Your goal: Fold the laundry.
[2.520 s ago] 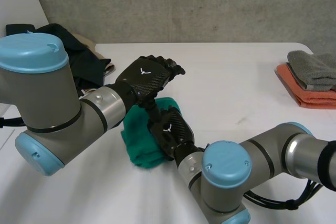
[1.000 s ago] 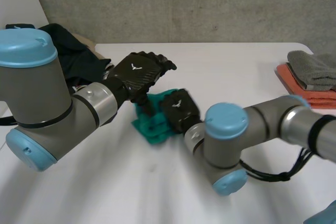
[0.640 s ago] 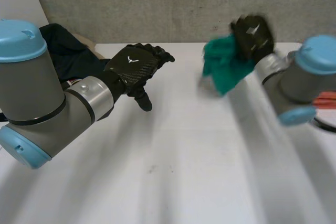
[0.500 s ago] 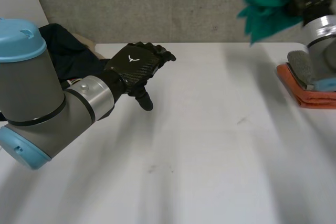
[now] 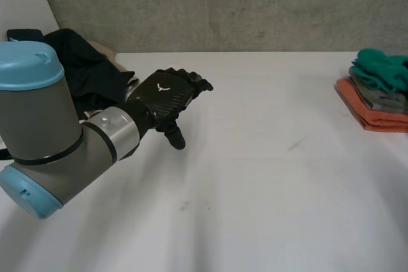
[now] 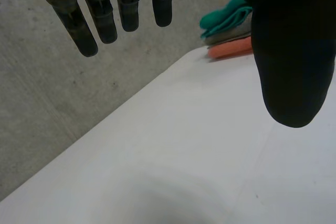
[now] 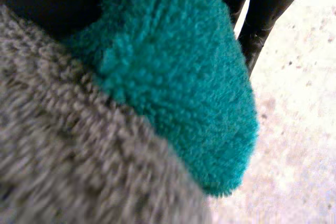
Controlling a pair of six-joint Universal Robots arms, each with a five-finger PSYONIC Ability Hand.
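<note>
Hanging straight and apart, the fingers (image 6: 102,14) of your left hand (image 5: 167,93) hold nothing above the table (image 5: 255,176). The green cloth (image 5: 382,68) lies on the grey towel (image 7: 63,156), by your right hand (image 7: 262,9); its grip cannot be told.

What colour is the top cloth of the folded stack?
The top cloth is teal green; the right wrist view shows it best.
</note>
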